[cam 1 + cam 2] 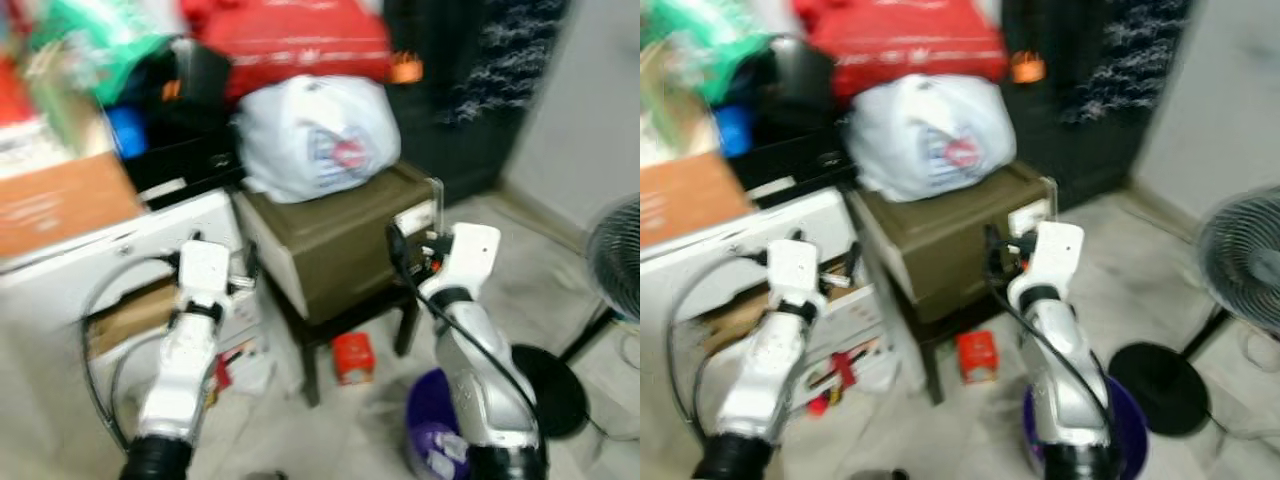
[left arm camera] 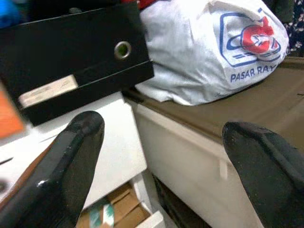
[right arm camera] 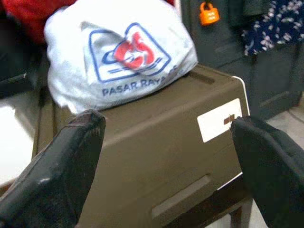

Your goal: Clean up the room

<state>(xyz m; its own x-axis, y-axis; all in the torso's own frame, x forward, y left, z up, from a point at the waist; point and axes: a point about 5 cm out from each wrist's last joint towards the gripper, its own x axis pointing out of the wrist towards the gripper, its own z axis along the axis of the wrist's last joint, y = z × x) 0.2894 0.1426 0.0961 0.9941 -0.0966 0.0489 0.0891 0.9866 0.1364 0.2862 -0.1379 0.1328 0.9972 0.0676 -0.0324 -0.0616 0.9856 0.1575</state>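
Fingers (image 3: 61, 175) spread — brown box (image 3: 156, 156) edge between

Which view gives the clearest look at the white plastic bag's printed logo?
The right wrist view: the white plastic bag faces it, logo and lettering whole. The left wrist view cuts off part of the lettering; both eye views blur it.

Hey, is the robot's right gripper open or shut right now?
Open. In the right wrist view the right gripper has its two black fingers spread wide, with the brown box showing between them, ungripped.
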